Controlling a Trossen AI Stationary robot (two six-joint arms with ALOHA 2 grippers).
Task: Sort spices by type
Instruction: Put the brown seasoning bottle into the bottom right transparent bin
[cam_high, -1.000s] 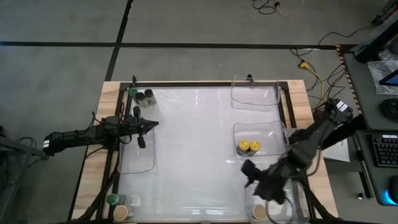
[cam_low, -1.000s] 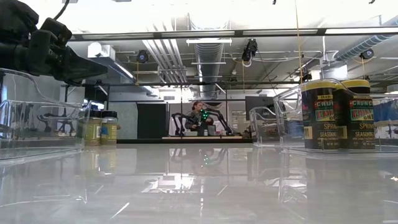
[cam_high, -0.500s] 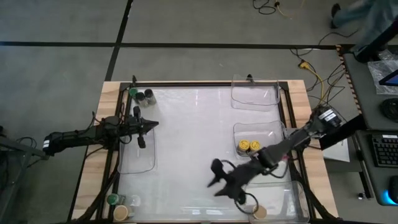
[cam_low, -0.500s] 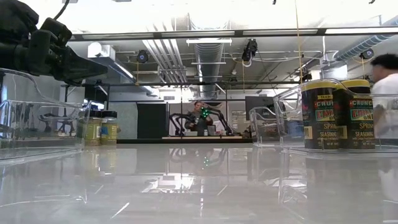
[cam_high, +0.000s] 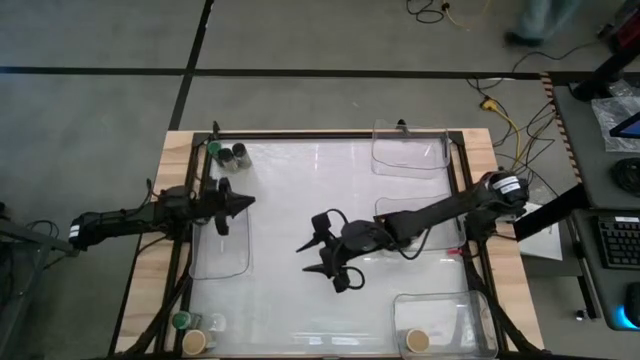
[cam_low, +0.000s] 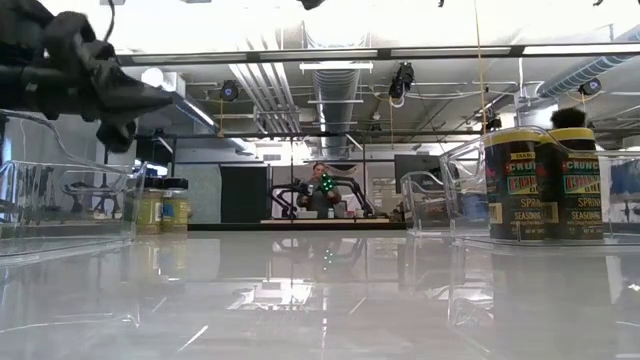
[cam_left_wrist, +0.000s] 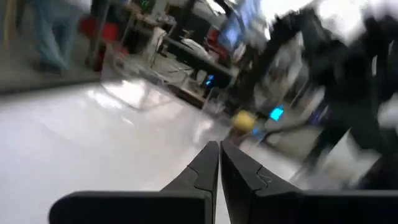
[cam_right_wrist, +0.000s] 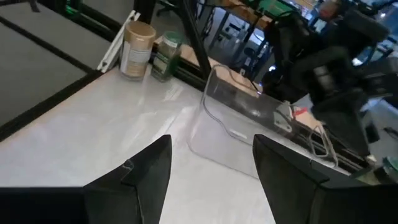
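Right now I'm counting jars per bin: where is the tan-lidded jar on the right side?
In the high view, the tan-lidded jar stands alone in the near-right clear bin, at the table's front right corner, below the bin behind the right arm.

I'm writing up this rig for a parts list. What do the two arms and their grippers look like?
Both arms are dark, near-black jointed links. The left arm has a white band near its base, the right arm a white collar near its base joint. The left gripper has two slim, tapering black fingers; the right gripper has the same kind.

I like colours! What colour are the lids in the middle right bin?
Yellow lids, clearest in the low view.
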